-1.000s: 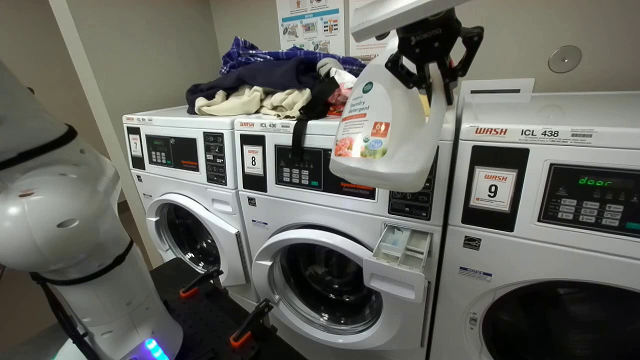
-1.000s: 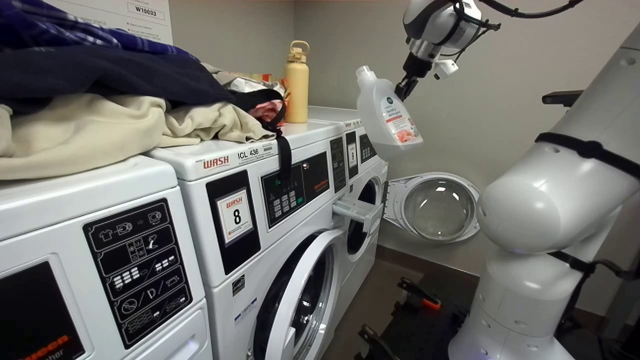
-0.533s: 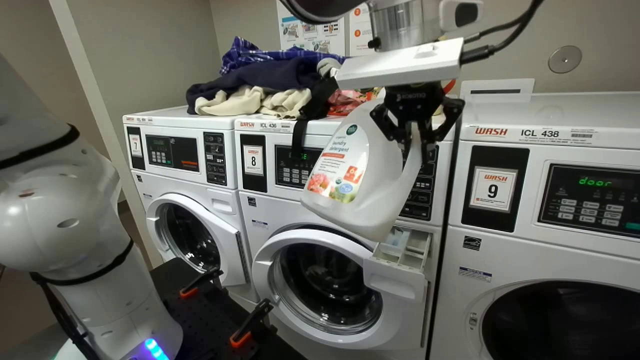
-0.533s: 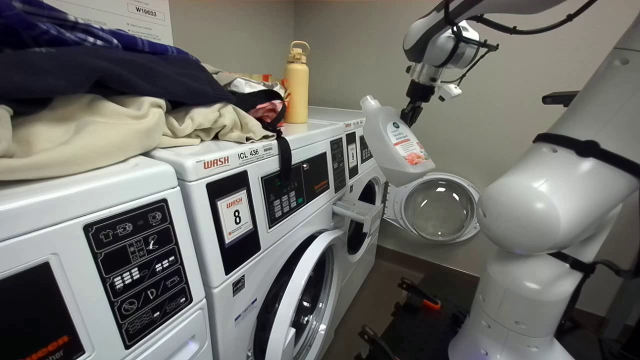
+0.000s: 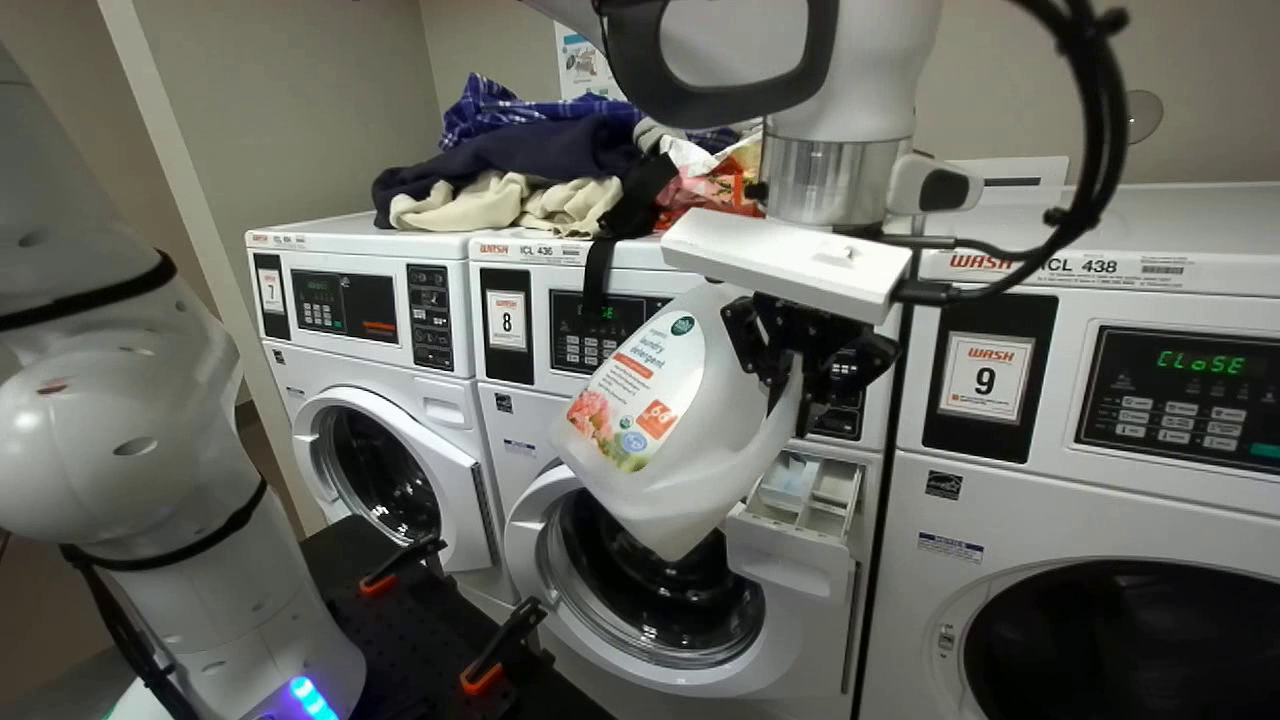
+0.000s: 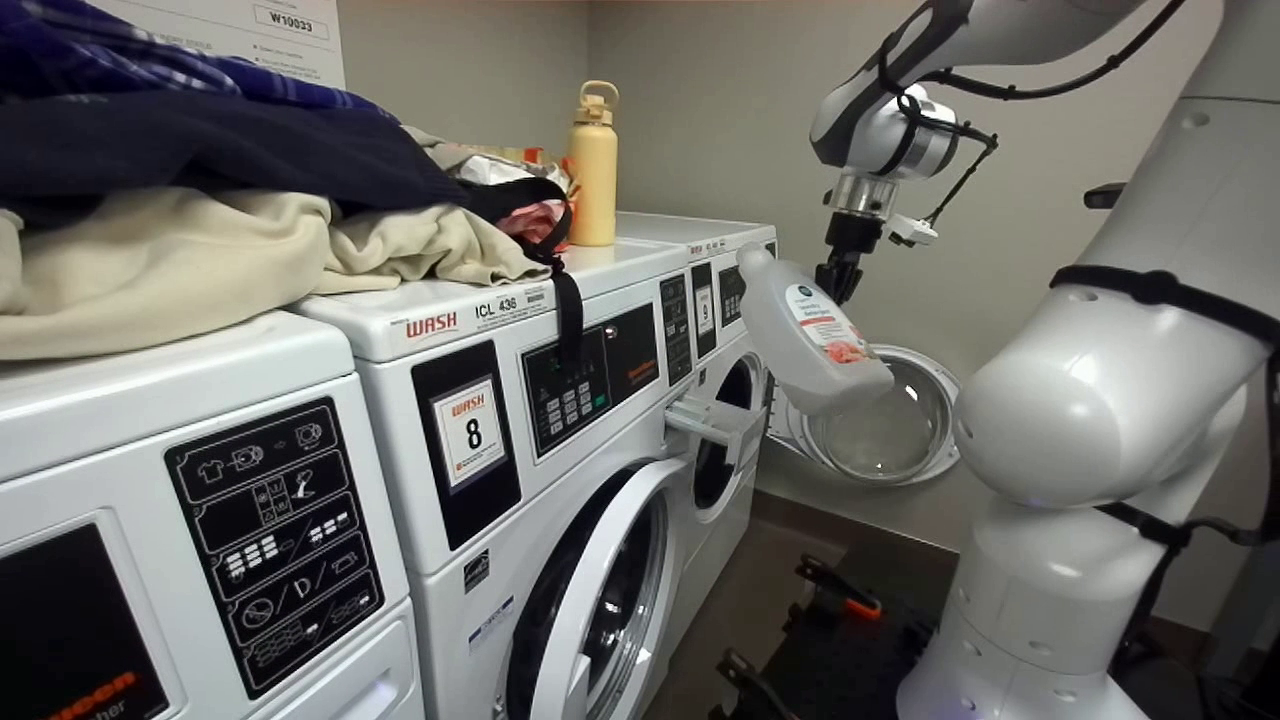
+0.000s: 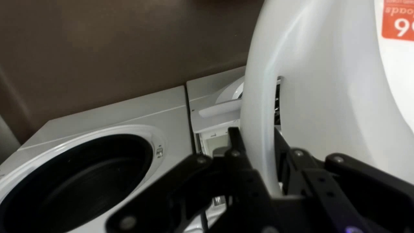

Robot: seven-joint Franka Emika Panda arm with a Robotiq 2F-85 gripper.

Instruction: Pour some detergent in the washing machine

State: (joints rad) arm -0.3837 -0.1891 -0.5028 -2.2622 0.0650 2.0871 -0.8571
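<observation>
The detergent [image 5: 650, 400], a large white jug with an orange, red and green label, hangs tilted in front of the washing machine [image 5: 530, 412] with the 8 sign. In an exterior view the jug [image 6: 815, 345] leans its neck toward the washers; whether it is capped is unclear. My gripper [image 5: 790, 400] is shut on the moulded handle, which shows between its fingers in the wrist view [image 7: 257, 139]. The machine's drawer [image 5: 790, 558] is pulled out, just left of and below the jug in that exterior view. The machine's round door [image 6: 660, 540] stands ajar.
Clothes [image 5: 560, 150] are heaped on the washers, with a black strap [image 5: 598, 275] hanging down. A yellow bottle [image 6: 594, 180] stands behind. The washer with the 9 sign [image 5: 985, 380] adjoins, and an open glass door [image 6: 925, 410] juts out. Clamps [image 5: 500, 650] sit on the black table [image 5: 430, 630].
My gripper has lowered the jug from above the drawer's height and drawn it away from the washers. The jug's tilt has grown. The washer 9 display changed from "door" to "CLOSE".
</observation>
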